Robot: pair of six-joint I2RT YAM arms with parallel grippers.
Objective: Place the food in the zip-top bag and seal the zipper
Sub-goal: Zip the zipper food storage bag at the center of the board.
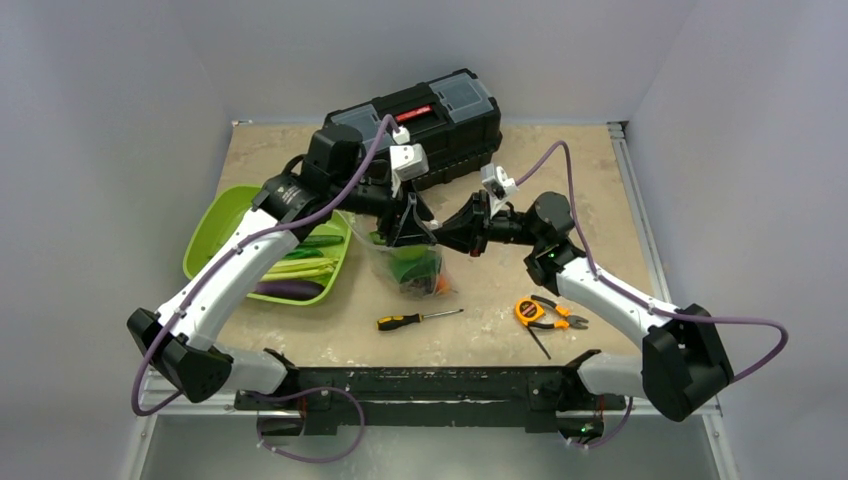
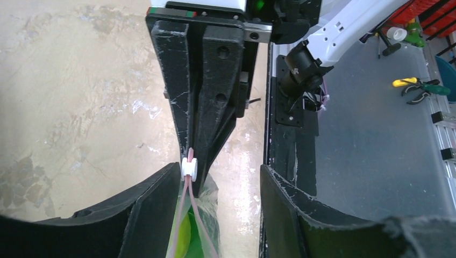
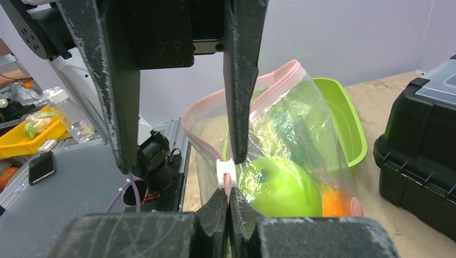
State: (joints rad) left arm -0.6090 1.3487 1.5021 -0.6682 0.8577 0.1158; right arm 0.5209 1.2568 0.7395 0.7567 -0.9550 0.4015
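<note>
Standing upright at the middle of the table (image 1: 480, 290), the zip-top bag (image 1: 410, 262) already holds the food (image 3: 279, 191), a green apple and something orange. Its zipper (image 3: 269, 80) gapes, not yet sealed. Right fingers (image 3: 214, 212) clench the strip beside the white slider (image 3: 226, 171); left fingers (image 3: 239, 80) stand released astride it.

Zip-top bag (image 1: 381, 258), food (image 1: 410, 268) inside, beside green tray (image 1: 203, 238).

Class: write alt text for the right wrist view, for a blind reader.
The right gripper is shut on the zipper of the zip-top bag, just below the white slider. The open left gripper hangs above; a green apple shows inside the bag.
</note>
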